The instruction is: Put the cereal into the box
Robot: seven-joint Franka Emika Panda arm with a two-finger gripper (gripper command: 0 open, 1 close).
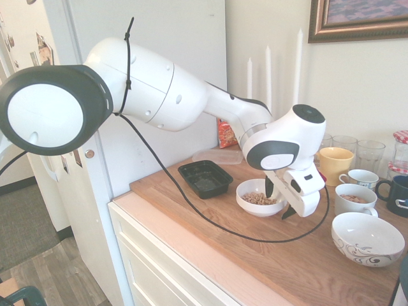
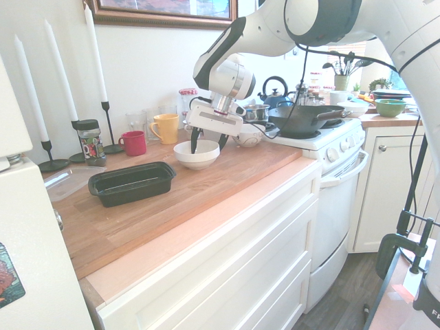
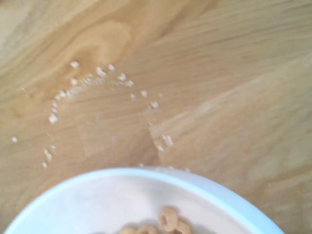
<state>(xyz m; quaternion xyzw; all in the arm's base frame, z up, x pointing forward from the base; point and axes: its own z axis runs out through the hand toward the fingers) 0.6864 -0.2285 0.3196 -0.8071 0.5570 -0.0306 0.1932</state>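
Wooden counter [image 1: 268,248]; hand [image 1: 278,199], fingers spread, straddles bowl [image 1: 250,205] rim, partly hiding cereal [image 1: 258,199].

- A white robot arm reaches out in a long arc, its forearm sloping down to the wrist.
- The wrist tilts steeply downward.
- The gripper [image 1: 275,200] hangs low, its two dark fingers [image 1: 268,186] spread wide apart with the bowl's rim between them.
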